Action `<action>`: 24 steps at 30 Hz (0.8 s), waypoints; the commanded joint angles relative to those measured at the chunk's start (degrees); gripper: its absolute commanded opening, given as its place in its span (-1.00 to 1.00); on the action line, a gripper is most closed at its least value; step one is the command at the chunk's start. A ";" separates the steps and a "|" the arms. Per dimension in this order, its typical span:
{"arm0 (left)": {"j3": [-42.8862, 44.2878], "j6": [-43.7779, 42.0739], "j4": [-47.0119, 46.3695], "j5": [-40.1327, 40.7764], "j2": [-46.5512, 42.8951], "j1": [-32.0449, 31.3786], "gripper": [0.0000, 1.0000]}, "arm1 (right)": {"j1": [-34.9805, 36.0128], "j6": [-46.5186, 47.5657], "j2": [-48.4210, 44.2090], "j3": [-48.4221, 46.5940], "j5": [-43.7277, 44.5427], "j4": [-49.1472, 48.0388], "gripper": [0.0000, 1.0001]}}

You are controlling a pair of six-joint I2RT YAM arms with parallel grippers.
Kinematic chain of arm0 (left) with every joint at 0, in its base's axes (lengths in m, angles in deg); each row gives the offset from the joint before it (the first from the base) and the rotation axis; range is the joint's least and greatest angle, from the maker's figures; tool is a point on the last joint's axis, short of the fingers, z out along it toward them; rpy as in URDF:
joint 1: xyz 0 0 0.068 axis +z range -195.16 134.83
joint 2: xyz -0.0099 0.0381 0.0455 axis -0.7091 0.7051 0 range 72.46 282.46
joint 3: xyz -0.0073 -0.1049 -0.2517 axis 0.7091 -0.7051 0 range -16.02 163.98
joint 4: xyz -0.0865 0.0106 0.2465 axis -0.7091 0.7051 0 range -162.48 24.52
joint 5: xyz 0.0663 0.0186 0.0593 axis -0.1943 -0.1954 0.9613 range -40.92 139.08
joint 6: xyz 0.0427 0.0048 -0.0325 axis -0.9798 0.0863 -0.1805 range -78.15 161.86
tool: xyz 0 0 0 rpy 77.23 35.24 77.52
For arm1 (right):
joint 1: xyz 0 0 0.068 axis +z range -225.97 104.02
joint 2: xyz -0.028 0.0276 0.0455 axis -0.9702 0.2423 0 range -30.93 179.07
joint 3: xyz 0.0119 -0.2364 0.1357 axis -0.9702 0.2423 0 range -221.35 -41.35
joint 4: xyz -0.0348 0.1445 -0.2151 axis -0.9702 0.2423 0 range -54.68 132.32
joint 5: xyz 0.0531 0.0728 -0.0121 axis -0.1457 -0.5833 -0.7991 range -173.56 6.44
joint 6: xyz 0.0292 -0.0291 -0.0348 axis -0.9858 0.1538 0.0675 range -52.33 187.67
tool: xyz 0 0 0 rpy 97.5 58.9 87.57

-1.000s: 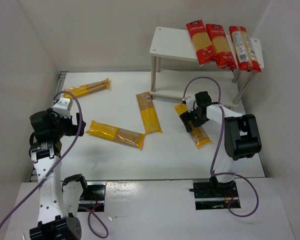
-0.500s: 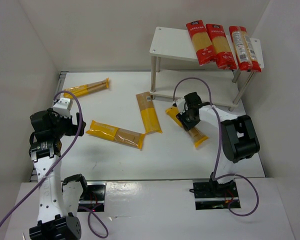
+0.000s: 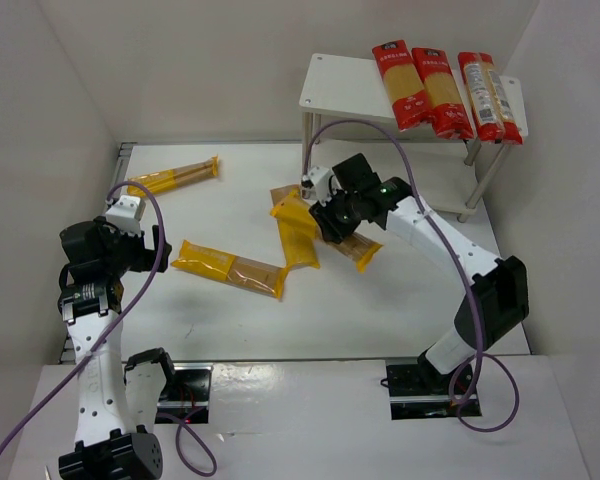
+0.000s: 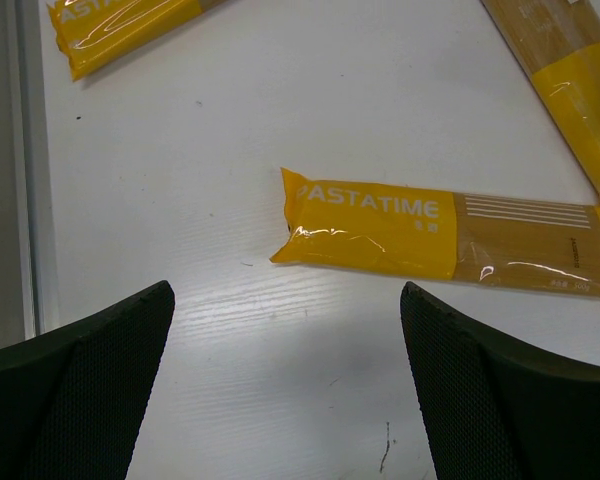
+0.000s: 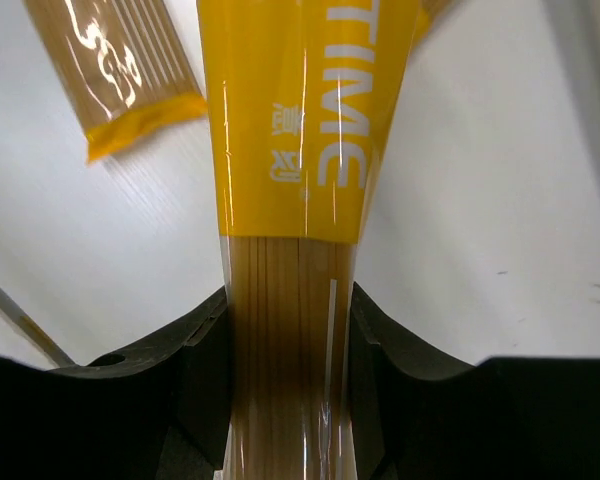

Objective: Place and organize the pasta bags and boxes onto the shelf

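My right gripper [image 3: 332,218] [image 5: 288,310] is shut on a yellow pasta packet [image 5: 300,120], its pads pressing the tan window. The held packet [image 3: 361,250] hangs slanted above the table centre, and its yellow end overlaps another yellow packet [image 3: 300,240] lying there. Two more yellow packets lie on the table, one at the middle left [image 3: 230,267] [image 4: 430,235] and one at the far left [image 3: 172,177]. The white shelf [image 3: 345,85] stands at the back right with four red packets [image 3: 442,92] across its top board. My left gripper [image 4: 285,290] hovers open over bare table.
White walls close in the table on the left, back and right. The shelf's thin metal legs [image 3: 306,150] stand just behind the held packet. A metal strip [image 4: 30,200] runs along the table's left edge.
My right gripper shut on the yellow packet near the shelf legs and carried it left to the table centre, over another packet. The left arm has not moved.
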 commanded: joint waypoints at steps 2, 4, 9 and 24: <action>1.18 0.42 -1.98 0.02 -0.18 0.23 0.98 | -0.15 -2.22 -2.68 -10.63 -1.36 0.62 -1.00; 1.18 0.42 -1.98 0.02 -0.18 0.23 0.98 | -0.15 -2.22 -2.07 -13.36 -1.89 1.24 -1.00; 1.18 0.42 -2.50 0.02 -0.18 0.23 0.98 | 0.38 -2.22 1.00 -28.18 -1.37 3.78 -1.00; 1.18 -0.10 -1.98 -0.50 1.49 0.23 0.98 | 0.38 -4.33 23.07 -79.27 3.02 15.92 -1.00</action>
